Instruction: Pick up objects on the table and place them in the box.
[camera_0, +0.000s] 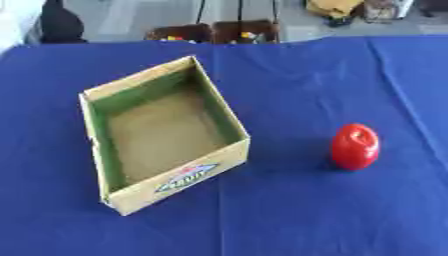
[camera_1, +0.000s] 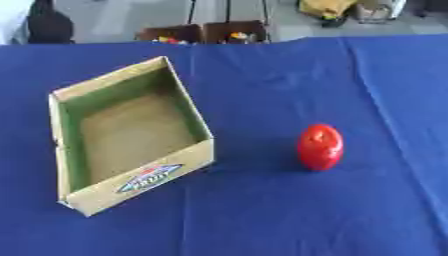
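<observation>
Nearest the camera: the front wall of the cardboard box (camera_0: 179, 182), carrying a printed label, sitting on the blue tablecloth (camera_0: 306, 215) at the left of the work area. The box is open-topped, lies askew to the table edge, and shows a bare brown floor with green inner walls; nothing is inside it. The only loose item on the cloth is a red, rounded, egg-shaped object (camera_0: 355, 146), standing upright to the right of the box and well apart from it, its shadow falling on its left side. Neither robot hand appears in either eye view, so whether their fingers are apart or together cannot be told. Judgement: the task is at its start, pick not yet begun. The next move calls for a hand, likely the right given the object's side, to reach in, close around the red object, lift it, and carry it left over the box's near-right wall before release.
</observation>
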